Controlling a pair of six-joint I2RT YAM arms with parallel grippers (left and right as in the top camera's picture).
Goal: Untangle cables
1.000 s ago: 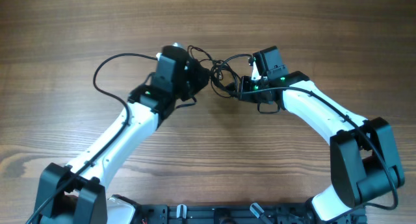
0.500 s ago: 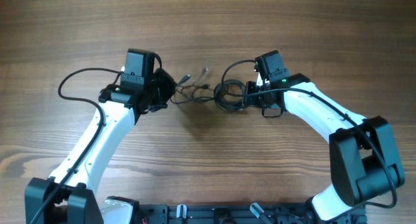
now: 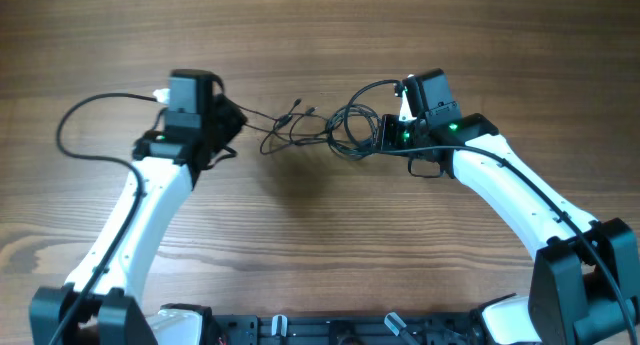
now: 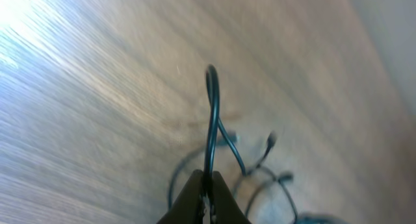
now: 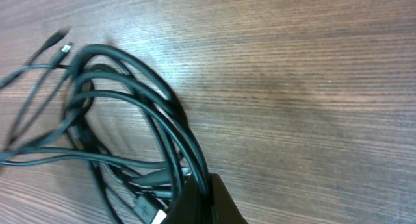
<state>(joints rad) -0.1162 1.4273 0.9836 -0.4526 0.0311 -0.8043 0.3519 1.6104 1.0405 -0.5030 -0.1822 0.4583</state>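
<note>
cables (image 3: 318,133): stretched out over the table (image 3: 320,255) | left gripper (image 4: 205,185): closed on one cable | right gripper (image 5: 195,188): closed on the bunch | progress: partly pulled apart, loops not yet freed

From above, I see my left gripper (image 3: 236,119) pinching a thin strand of the cables (image 3: 285,135), and the strand runs off to the right. The coiled bundle (image 3: 350,135) sits at my right gripper (image 3: 377,135). It looks clamped there, though the black fingers blur into the wires. Two small plug ends (image 3: 300,109) hang between the grippers above the wooden table (image 3: 320,245).
</note>
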